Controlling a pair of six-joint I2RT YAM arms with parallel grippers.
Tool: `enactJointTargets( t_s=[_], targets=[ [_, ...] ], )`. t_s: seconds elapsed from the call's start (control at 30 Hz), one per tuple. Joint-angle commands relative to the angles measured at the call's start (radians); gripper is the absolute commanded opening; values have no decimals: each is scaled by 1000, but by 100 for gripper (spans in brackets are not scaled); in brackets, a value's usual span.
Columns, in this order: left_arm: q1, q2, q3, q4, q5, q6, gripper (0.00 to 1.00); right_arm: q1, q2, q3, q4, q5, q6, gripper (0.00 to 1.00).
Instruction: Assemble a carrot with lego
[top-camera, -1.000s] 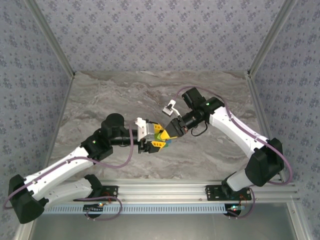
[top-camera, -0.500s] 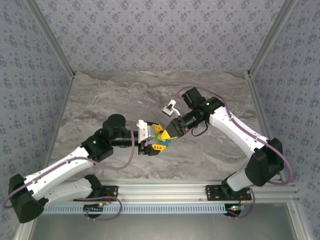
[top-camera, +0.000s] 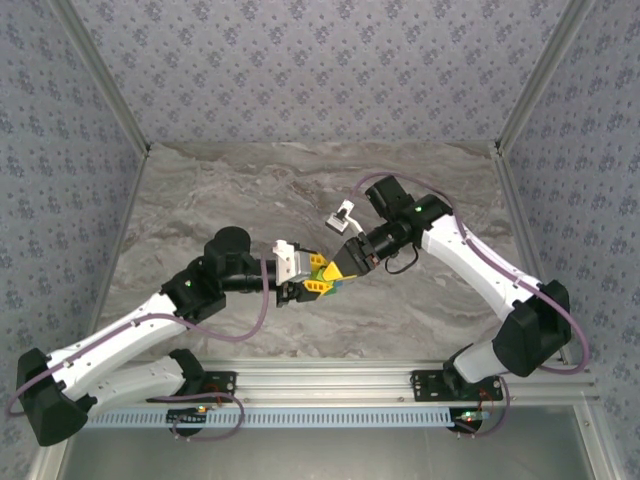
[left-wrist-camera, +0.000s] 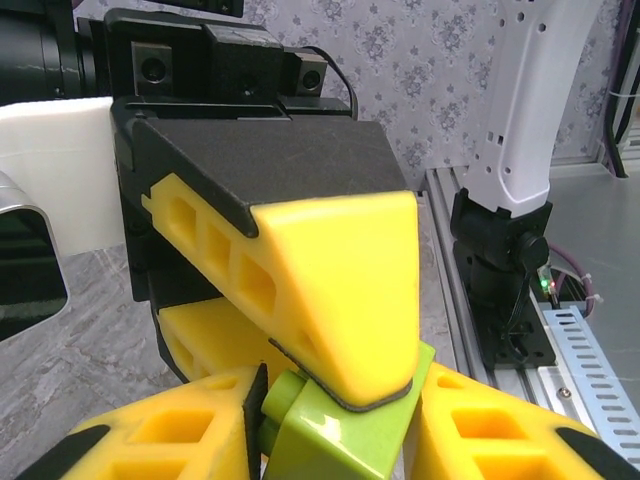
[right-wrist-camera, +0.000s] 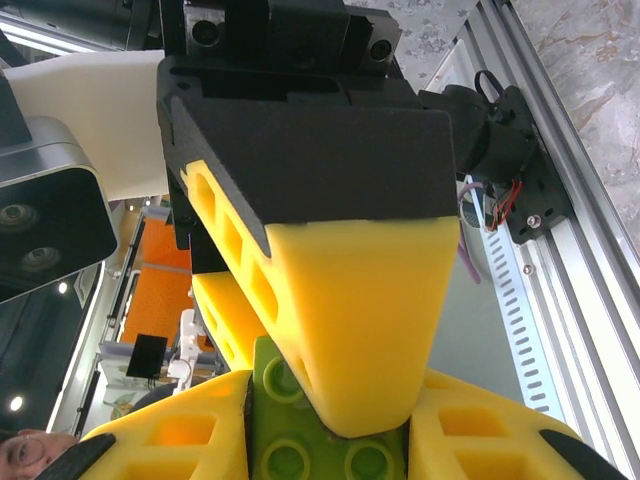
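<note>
Marble table (top-camera: 200, 190), carrot (top-camera: 322, 279) clear of edges

Robot lab test cell: marble-look tabletop (top-camera: 250, 190) boxed by patterned wall panels (top-camera: 320, 70), aluminium extrusion rail (top-camera: 330, 378) carrying left arm (top-camera: 120, 340), right arm (top-camera: 480, 265), slotted cable duct (top-camera: 330, 414).

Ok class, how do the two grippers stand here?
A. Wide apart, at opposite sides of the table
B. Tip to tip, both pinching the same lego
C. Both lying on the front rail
B: the left gripper and right gripper meet tip to tip, and both wrist views show yellow fingers from each side closed on the lime-green lego.
</note>
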Motion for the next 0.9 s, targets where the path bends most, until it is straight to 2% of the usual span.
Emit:
enactJointTargets(
  t_s=[0.0, 0.07, 0.13, 0.27, 0.47, 0.63, 0.87],
  targets=[
    [-11, 14, 27, -57, 23, -6, 32, 3, -29, 27, 5, -47, -17, 35],
    [-11, 14, 29, -61, 21, -7, 32, 2, -28, 29, 6, -45, -14, 38],
    [-11, 13, 29, -61, 17, -6, 30, -1, -27, 30, 11, -36, -5, 47],
    [-11, 6, 28, -60, -6, -6, 30, -16, -28, 26, 29, -15, 19, 56],
    [-12, -21, 6, -18, -141, -9, 29, -24, -46, 8, 90, 21, 89, 56],
    [-12, -34, -14, 28, -247, -1, 30, -16, -88, -65, 257, 68, 244, 54],
    [-12, -32, -26, 59, -264, 1, 30, 17, -117, -137, 399, 108, 346, 54]
  ],
)
